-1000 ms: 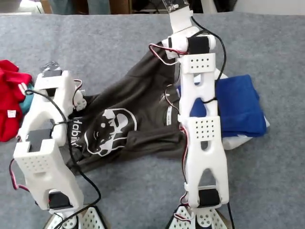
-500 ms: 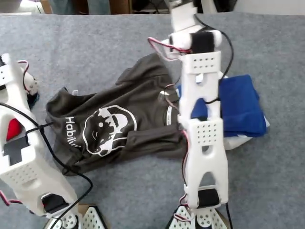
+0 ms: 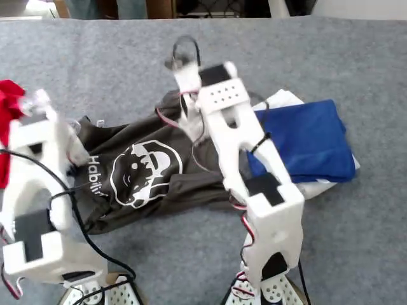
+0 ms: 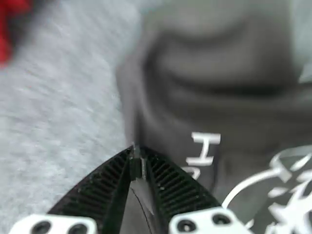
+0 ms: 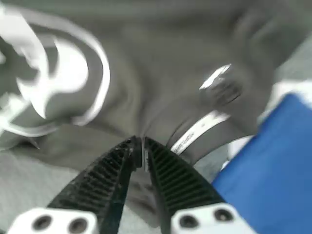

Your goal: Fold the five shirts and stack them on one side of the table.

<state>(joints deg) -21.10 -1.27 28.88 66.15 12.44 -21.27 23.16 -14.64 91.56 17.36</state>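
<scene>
The left arm [image 3: 38, 190] and the right arm [image 3: 254, 165] are white plastic with black motors, red and black cables and ribbed black fingers [image 4: 107, 180].

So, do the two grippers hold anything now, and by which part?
Seemingly nothing. The left gripper and right gripper are both shut at the dark grey printed shirt, with no fabric visible between their fingers.

White lettering [image 3: 96, 176] and a white graphic [image 3: 143, 173] — on the dark grey shirt [image 3: 137, 133]
</scene>
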